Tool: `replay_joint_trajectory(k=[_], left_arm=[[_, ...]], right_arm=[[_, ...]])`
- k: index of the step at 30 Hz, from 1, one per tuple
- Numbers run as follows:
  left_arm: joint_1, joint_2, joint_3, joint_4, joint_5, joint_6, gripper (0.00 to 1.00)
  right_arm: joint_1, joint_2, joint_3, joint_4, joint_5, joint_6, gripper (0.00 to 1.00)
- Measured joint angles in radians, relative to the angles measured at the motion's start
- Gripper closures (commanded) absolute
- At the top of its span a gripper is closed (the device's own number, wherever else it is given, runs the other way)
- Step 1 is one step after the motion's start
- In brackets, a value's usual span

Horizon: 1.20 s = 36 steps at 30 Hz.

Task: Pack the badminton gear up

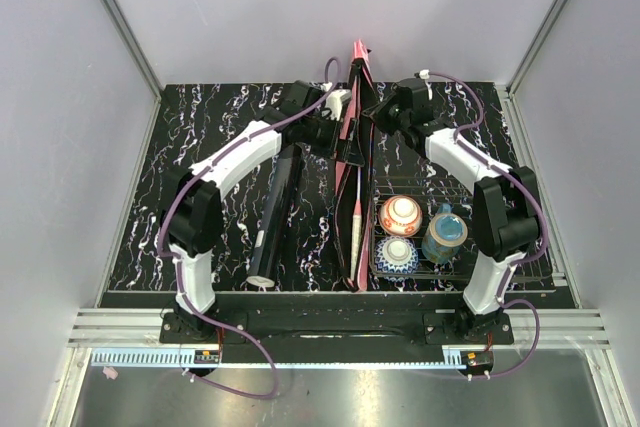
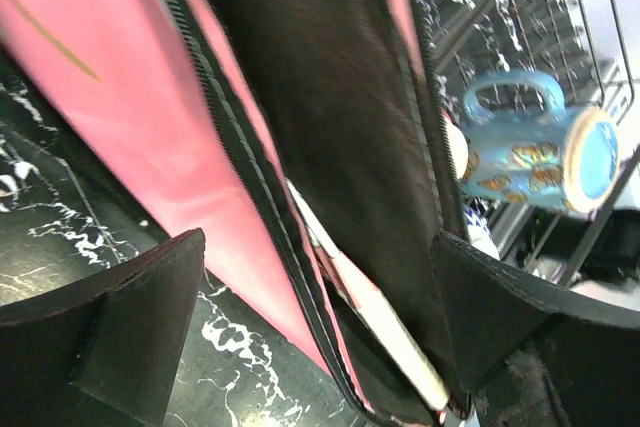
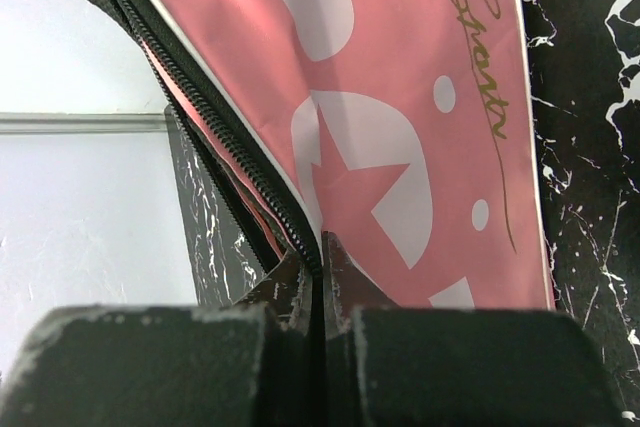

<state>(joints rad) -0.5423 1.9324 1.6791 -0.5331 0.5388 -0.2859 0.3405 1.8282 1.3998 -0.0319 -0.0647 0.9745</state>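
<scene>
Alt text: Pink racket cover [image 3: 400,97] lies lengthwise down the mid of the table. Its long axis runs from the two grippers, which meet at its far end, back toward the arm bases.

R gripper [image 3: 320,257] is clamped shut on the cover's edge, right at the black zipper [image 3: 230,137]. The pink printed panel spreads away ahead of its fingertips and off to one side.

L gripper [image 2: 318,247] is spread wide. One finger stands on each side of the cover's open mouth, w/ the dark lining and zipper line running between them.

A white racket handle [image 2: 375,322] shows inside the mouth, straight ahead of the L fingers and pointing the same way as the cover.

Judgement: the next move turns on that mouth. It sits directly between the L fingers, so L arm is the nearer one to take the opposite lip while R holds its side.

Black tube [image 1: 275,212] lies under the L forearm, just beside the cover and roughly parallel to it, outside it. Behind the cover, off the L gripper's right finger, a blue cup [image 2: 540,147] rests in a wire basket [image 1: 460,272].

Hard to make out:
- whether the L fingers touch the fabric
- how many rackets are inside, as the heads are hidden
- any shuttlecocks, as none can be picked out for sure
- the cover's far tip, which is cut off in both wrist views
</scene>
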Motion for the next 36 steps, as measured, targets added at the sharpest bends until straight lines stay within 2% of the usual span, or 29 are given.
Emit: replay_joint_trajectory(k=[10, 18, 21, 22, 24, 25, 28, 29, 30, 31, 32, 34, 35, 36], left_arm=[[-0.005, 0.063, 0.151, -0.150, 0.104, 0.112, 0.01], [-0.021, 0.173, 0.290, -0.291, 0.067, 0.181, 0.01], [-0.046, 0.190, 0.318, -0.307, 0.010, 0.190, 0.12], [-0.055, 0.191, 0.321, -0.312, -0.021, 0.193, 0.29], [-0.067, 0.191, 0.325, -0.319, -0.073, 0.191, 0.41], [-0.073, 0.191, 0.328, -0.330, -0.098, 0.192, 0.54], [-0.085, 0.191, 0.328, -0.354, -0.159, 0.188, 0.69], [-0.085, 0.191, 0.328, -0.359, -0.179, 0.187, 0.86], [-0.085, 0.190, 0.327, -0.360, -0.195, 0.187, 0.93], [-0.085, 0.190, 0.325, -0.360, -0.212, 0.183, 0.98], [-0.085, 0.188, 0.320, -0.359, -0.231, 0.185, 1.00], [-0.085, 0.183, 0.307, -0.359, -0.259, 0.190, 1.00], [-0.085, 0.177, 0.297, -0.355, -0.275, 0.196, 1.00], [-0.085, 0.168, 0.285, -0.349, -0.289, 0.203, 1.00]], right_arm=[[0.007, 0.032, 0.016, 0.005, -0.046, 0.016, 0.98], [0.012, 0.080, 0.035, 0.037, -0.120, 0.074, 0.92], [0.019, 0.092, 0.043, 0.036, -0.129, 0.076, 0.90], [0.021, 0.094, 0.046, 0.033, -0.131, 0.073, 0.88], [0.024, 0.096, 0.054, 0.024, -0.132, 0.066, 0.87], [0.023, 0.097, 0.056, 0.019, -0.133, 0.060, 0.87], [0.023, 0.097, 0.059, 0.011, -0.139, 0.041, 0.87], [0.023, 0.097, 0.059, 0.010, -0.141, 0.034, 0.87], [0.023, 0.097, 0.059, 0.011, -0.146, 0.025, 0.85], [0.023, 0.097, 0.059, 0.011, -0.151, 0.019, 0.81], [0.019, 0.097, 0.059, 0.012, -0.163, 0.012, 0.68], [0.014, 0.096, 0.059, 0.010, -0.187, -0.005, 0.53], [0.012, 0.095, 0.059, 0.006, -0.197, -0.018, 0.40], [0.010, 0.092, 0.060, -0.001, -0.208, -0.039, 0.36]])
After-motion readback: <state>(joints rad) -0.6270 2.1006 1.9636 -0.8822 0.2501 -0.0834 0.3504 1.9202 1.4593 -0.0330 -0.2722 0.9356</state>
